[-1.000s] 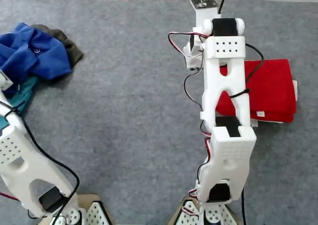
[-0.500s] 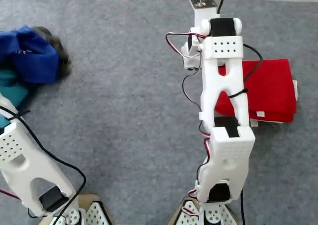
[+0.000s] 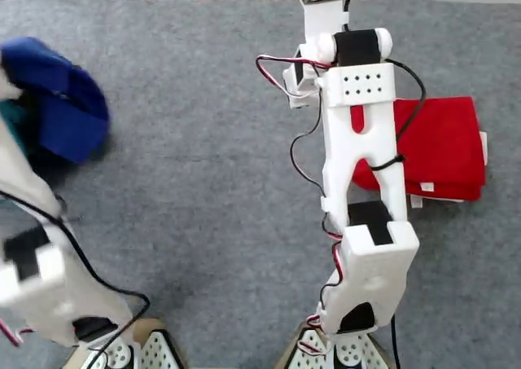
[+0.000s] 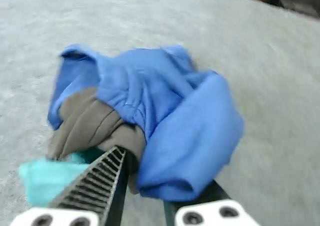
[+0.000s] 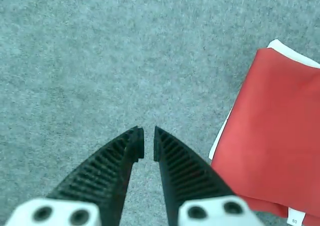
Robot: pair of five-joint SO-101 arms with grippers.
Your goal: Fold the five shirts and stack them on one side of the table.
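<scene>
My left gripper (image 4: 145, 158) is shut on a crumpled bundle held off the table: a blue shirt (image 4: 170, 116) on top, a brown shirt (image 4: 87, 123) under it and a teal shirt (image 4: 42, 178) at the side. In the high view the blue shirt (image 3: 61, 100) hangs at the far left, above the left arm (image 3: 37, 263). A folded red shirt (image 3: 440, 145) lies at the right, with a white edge (image 5: 222, 136) showing beneath it. My right gripper (image 5: 148, 141) hovers over bare carpet beside the red shirt (image 5: 277, 141), its jaws nearly together with nothing between them.
Grey carpet (image 3: 203, 157) covers the whole table. The right arm (image 3: 358, 141) stretches up the middle toward the far edge. Both arm bases stand at the near edge.
The left arm has risen and lifted the shirt bundle off the table, toward the left edge. The right arm has shifted slightly left and toward the far edge.
</scene>
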